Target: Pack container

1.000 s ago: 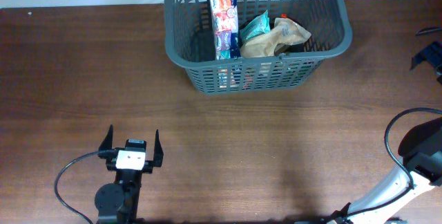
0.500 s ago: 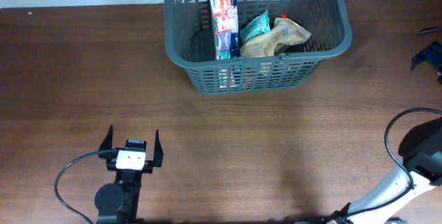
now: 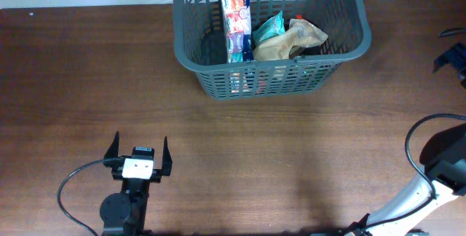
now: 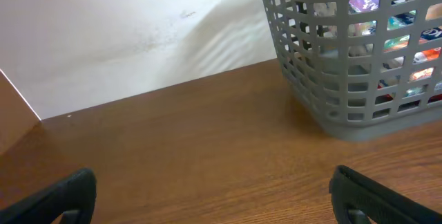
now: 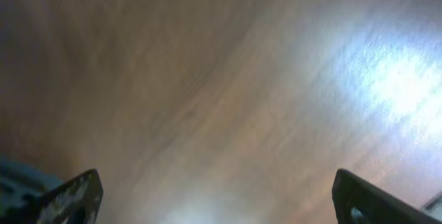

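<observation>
Fingers of our left arm point(image 3: 165, 151), spread and empty, sit well short and left of the long wall of the basket point(image 3: 269, 83); right fingers point(image 5: 69, 196) also spread.

Dark wooden table point(image 3: 87, 83) (glossy) — white wall point(image 4: 103, 30) behind

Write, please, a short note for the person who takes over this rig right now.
Left gripper: open, empty, near the front edge of the table.
Right gripper: open, empty, over the table; its view is blurred.
Container: stands at the table's back, holding a tall colourful packet, a teal pouch and a brown bag.
Done: those three are packed.
Left: no loose item in view, so packing looks finished.
</observation>
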Tool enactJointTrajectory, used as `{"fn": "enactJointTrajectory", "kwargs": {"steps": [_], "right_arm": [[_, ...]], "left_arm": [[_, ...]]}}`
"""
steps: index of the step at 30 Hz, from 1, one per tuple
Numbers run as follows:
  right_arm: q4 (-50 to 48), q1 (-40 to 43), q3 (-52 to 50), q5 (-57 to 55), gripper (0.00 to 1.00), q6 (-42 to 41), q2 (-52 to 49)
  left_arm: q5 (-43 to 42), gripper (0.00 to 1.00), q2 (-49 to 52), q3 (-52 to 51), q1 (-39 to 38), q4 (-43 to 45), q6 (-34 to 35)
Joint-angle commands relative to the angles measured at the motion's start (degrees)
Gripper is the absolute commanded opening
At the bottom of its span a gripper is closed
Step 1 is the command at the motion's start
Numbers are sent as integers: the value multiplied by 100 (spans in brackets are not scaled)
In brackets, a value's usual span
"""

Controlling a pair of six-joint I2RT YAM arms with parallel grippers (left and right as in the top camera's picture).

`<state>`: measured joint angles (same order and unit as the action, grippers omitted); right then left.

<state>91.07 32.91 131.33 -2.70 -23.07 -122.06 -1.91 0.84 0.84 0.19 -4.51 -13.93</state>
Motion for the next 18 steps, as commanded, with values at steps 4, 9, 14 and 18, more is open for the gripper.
{"fn": "enactJointTrajectory", "kwargs": {"steps": [4,9,14,18], "right_arm": [[-813,-614,-31,-1062,99,33,804],[-1565,-1064,-31,-1602,99,85,1530],[-2505,-1456,-472,-1598,99,846,2450],[-3650,-1799,-1661,-1576,99,1491,3569]], "left_arm": [[24,99,-50,-35,35,-9,-9],[24,99,-50,-35,35,-7,-9],[24,99,-50,-35,35,-9,-9],[24,99,-50,-35,35,-9,-9]]}}
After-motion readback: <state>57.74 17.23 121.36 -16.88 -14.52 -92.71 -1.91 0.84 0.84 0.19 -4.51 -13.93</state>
